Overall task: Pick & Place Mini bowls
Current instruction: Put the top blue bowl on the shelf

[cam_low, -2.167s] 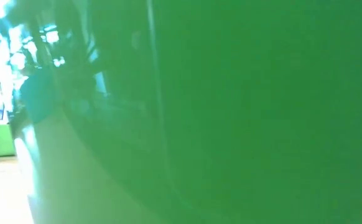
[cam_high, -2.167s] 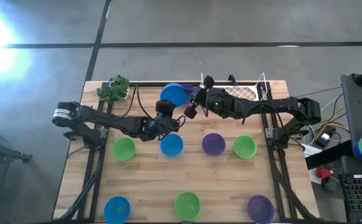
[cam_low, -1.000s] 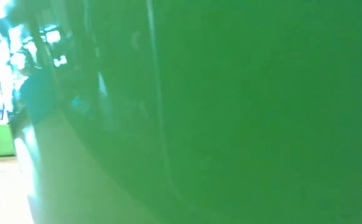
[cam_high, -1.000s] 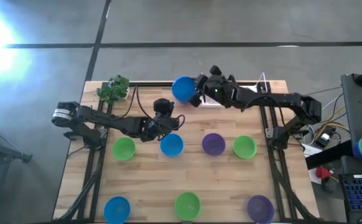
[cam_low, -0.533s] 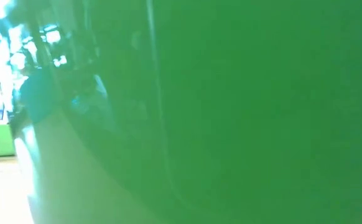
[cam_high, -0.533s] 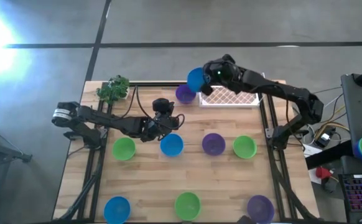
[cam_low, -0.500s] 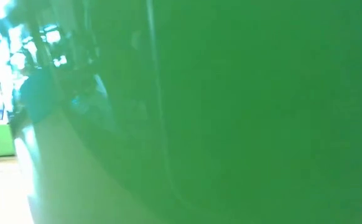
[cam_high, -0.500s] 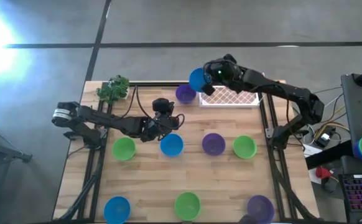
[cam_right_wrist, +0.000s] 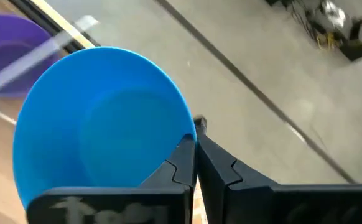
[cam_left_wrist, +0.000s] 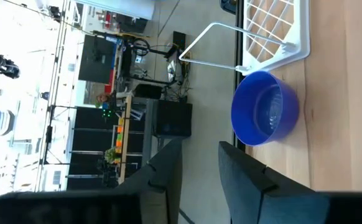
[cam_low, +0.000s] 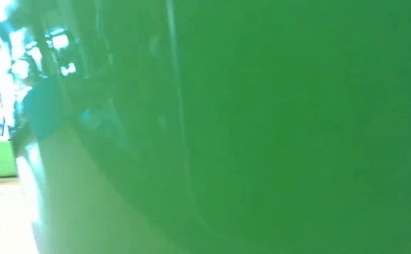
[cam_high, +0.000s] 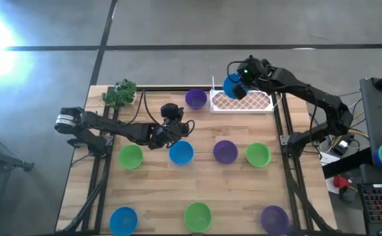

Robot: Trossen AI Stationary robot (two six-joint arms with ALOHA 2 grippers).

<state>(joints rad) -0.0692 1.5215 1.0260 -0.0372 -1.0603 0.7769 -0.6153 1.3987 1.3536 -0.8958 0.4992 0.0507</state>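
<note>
The right tool [cam_high: 238, 87] is pressed together on the rim of a blue mini bowl [cam_high: 231, 86], one finger inside the wall and one outside, and holds it tilted over the far-left part of the white wire rack [cam_high: 256, 103] at the far edge of the tabletop [cam_high: 158, 183]. The bowl hangs from that single pinch without sagging, so it looks light and stiff; its smooth plastic wall is probably slippery, and a grip on the thin rim seems the only practical hold on so shallow a shape. A purple bowl [cam_high: 195, 99] sits just left of the rack, and more bowls in green, blue and purple lie in rows nearer than the rack. The left tool [cam_high: 181, 128], fingers spread and empty, waits well left of the rack, beside a blue bowl [cam_high: 180, 153].
</note>
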